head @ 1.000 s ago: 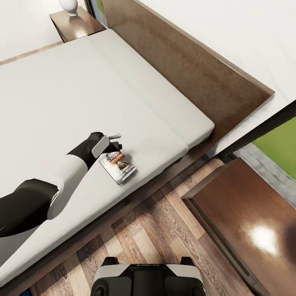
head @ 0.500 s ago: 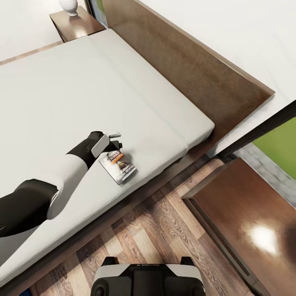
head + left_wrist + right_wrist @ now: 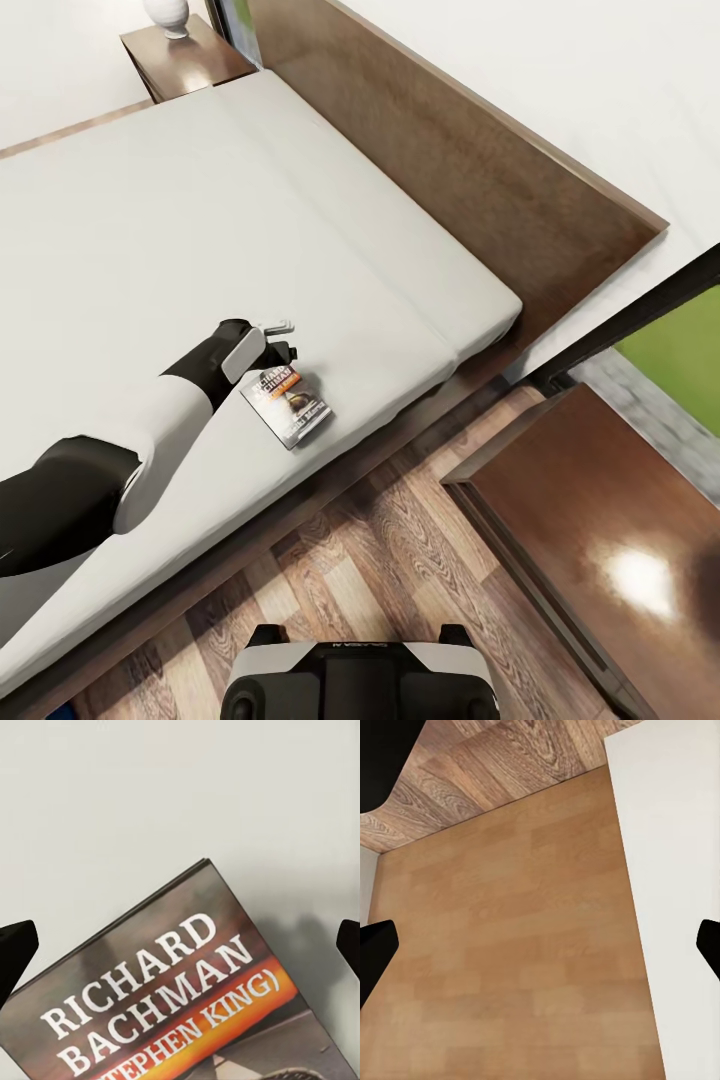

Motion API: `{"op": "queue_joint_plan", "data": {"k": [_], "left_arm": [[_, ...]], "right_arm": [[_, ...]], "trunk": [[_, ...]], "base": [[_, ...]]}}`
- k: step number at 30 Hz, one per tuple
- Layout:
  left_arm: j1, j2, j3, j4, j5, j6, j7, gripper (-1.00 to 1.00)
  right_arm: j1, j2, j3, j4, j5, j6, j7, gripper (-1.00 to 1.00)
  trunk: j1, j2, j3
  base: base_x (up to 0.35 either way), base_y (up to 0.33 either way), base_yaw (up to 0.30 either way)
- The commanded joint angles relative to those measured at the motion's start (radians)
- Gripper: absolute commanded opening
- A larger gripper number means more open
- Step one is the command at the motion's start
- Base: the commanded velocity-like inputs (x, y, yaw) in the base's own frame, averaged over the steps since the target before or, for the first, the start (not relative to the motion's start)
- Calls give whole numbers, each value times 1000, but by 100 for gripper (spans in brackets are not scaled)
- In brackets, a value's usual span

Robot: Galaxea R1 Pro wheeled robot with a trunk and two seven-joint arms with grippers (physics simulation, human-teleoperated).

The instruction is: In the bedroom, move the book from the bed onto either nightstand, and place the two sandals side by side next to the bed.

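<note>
While the big bed [image 3: 200, 230] covers the upper left of the head view | nightstand [image 3: 610, 530] lower right | book [image 3: 288, 404] flat on mattress near bed's edge, middle | left fingers [image 3: 283, 338] spread wide at book's top, gripping nothing | right fingers [image 3: 706, 939] wide apart, empty

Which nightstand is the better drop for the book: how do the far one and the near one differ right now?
The far nightstand sits past the bed's far side and carries a white vase; the near nightstand stands on the robot's side, its visible top bare. The near one lies much closer to the book. Both are dark brown, glossy wood.
</note>
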Motion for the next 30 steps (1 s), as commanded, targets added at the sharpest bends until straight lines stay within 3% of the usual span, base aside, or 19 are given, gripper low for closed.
{"op": "queue_joint_plan", "data": {"k": [1,30], "left_arm": [[0,1,-7,-1,11,3,8,100],[1,2,-7,-1,11,0,-7,100]], "right_arm": [[-1,1,8,1,-6,3,-2,100],[-1,1,8,1,-6,3,-2,100]], "trunk": [[0,0,-1],[0,0,-10]], "base": [[0,0,0],[0,0,0]]}}
